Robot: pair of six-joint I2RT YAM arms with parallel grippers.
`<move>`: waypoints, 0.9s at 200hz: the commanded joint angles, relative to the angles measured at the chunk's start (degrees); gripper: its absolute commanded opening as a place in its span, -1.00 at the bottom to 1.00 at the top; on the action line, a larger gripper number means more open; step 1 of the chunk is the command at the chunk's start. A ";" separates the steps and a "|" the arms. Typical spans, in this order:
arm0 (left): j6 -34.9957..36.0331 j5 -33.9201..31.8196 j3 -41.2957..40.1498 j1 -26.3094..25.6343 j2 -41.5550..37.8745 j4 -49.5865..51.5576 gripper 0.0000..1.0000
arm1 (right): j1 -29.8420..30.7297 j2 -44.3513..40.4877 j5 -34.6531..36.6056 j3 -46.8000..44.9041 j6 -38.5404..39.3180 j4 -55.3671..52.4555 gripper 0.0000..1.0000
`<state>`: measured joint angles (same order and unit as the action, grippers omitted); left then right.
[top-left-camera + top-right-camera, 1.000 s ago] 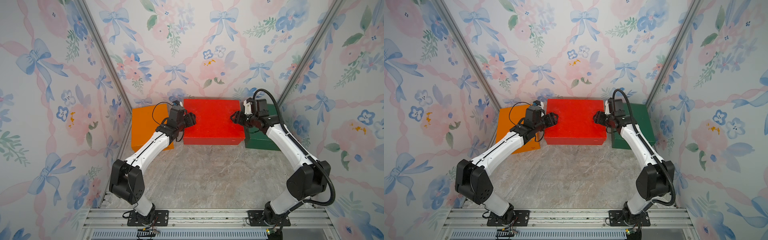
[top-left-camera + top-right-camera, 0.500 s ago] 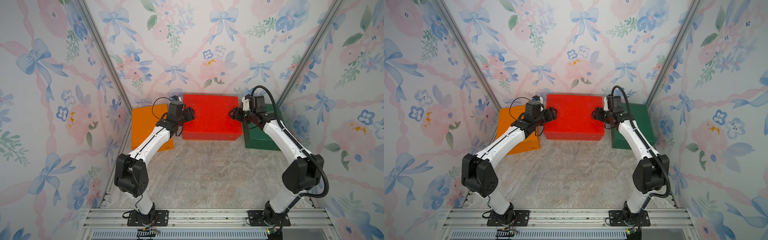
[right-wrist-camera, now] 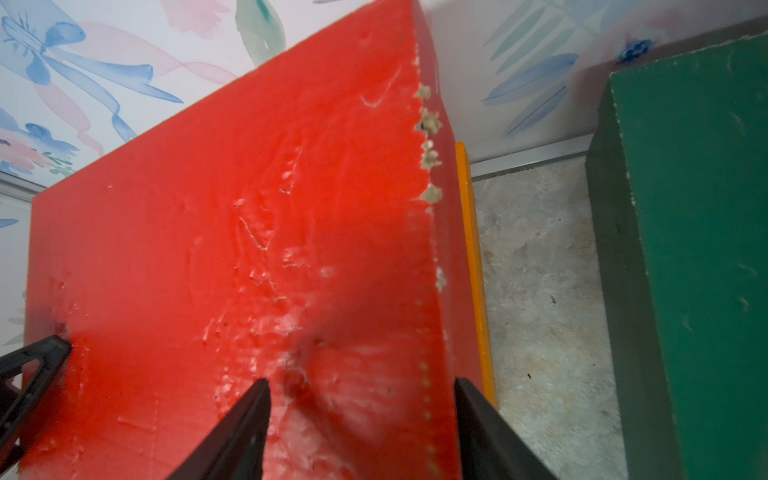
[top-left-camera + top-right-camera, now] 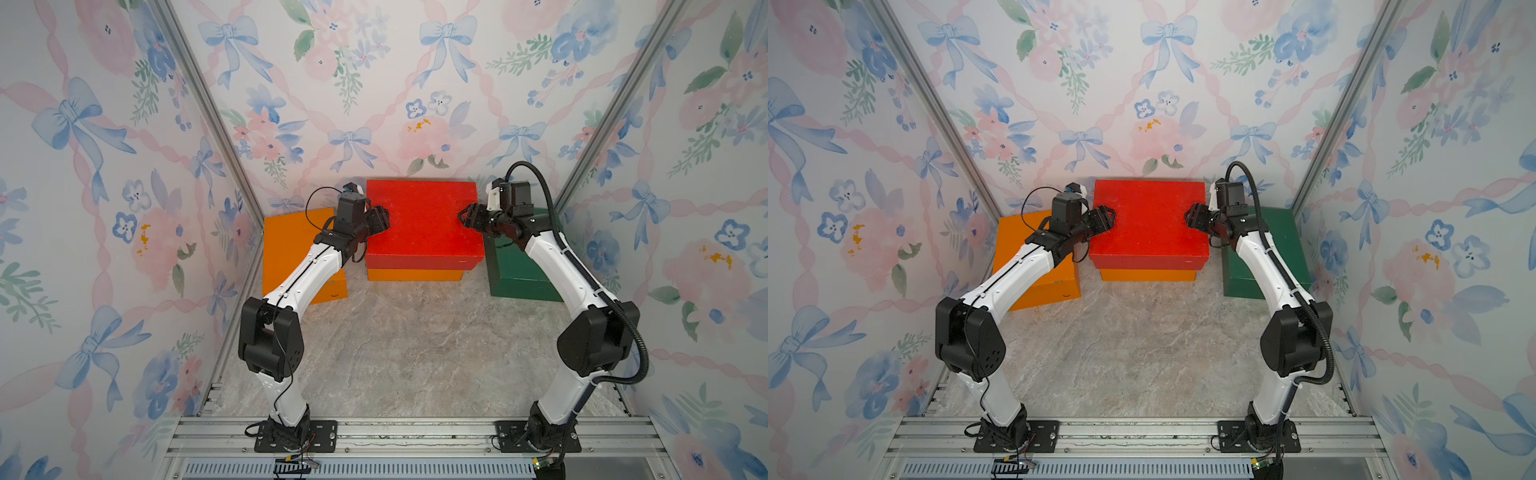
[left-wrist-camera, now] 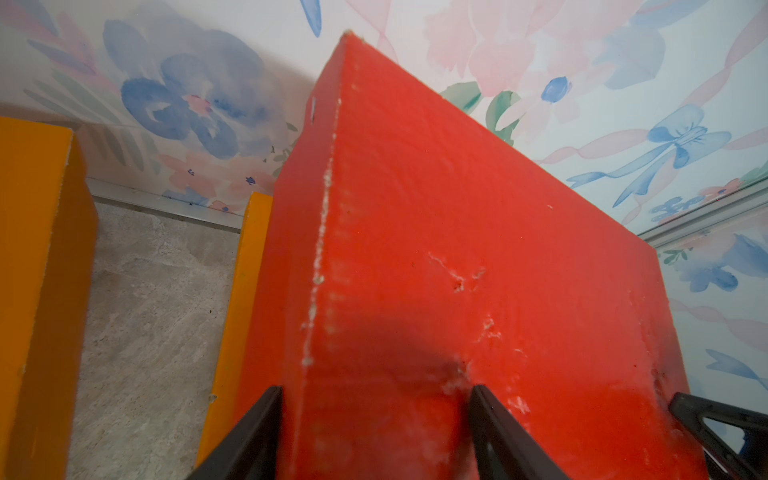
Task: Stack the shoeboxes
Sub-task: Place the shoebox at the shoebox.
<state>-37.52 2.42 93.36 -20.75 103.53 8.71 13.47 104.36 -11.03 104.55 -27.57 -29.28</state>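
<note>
Back-edge middle of the tabletop (image 4: pixel 415 345), we've got the red shoebox (image 4: pixel 422 224) apparently resting on an orange shoebox (image 4: pixel 415 274), with the left gripper (image 4: pixel 383 219) and right gripper (image 4: pixel 464 217) each pinched tight on one short end. Looks like the set-down step to us, so next is letting go cleanly and backing out sideways toward the second orange shoebox (image 4: pixel 291 249) or the green shoebox (image 4: pixel 519 278). All flat, boxy painted cardboard, chipped pale along the red edges.

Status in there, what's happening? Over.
Claws: left claw and right claw clamped on red shoebox ends. It's atop middle orange shoebox. Beside it green shoebox, not blocking.
</note>
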 commanded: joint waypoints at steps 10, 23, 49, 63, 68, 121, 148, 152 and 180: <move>1.13 12.49 2.88 -2.58 3.49 -2.42 0.38 | 3.49 2.16 -15.63 5.49 -2.48 5.83 0.36; 1.07 12.98 4.02 -2.20 4.49 -2.41 0.38 | 3.49 3.17 -15.89 6.92 -2.83 5.65 0.36; 1.22 14.38 6.86 -1.58 6.95 -2.44 0.38 | 3.56 5.24 -15.91 9.53 -3.16 5.59 0.35; 0.98 14.46 7.91 -1.33 7.90 -2.39 0.38 | 3.49 6.61 -15.92 11.01 -3.27 5.14 0.35; 0.89 14.58 8.30 -1.20 8.25 -2.42 0.38 | 3.49 7.13 -15.95 11.55 -3.28 4.76 0.35; 0.09 15.91 11.95 -0.11 11.48 -2.45 0.36 | 3.49 9.94 -15.69 14.33 -3.62 4.11 0.33; -0.27 16.37 13.88 0.28 12.94 -2.32 0.36 | 3.08 10.90 -15.93 15.27 -4.13 4.07 0.33; -0.34 16.39 14.14 0.36 13.07 -2.35 0.36 | 3.05 11.07 -16.04 15.38 -4.24 4.08 0.33; -0.76 16.74 15.22 0.88 14.37 -2.32 0.36 | 2.48 11.70 -16.31 15.92 -4.76 4.09 0.33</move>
<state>-37.74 8.38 106.24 -16.73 115.83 8.51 12.49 115.33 -12.08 117.19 -30.00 -29.32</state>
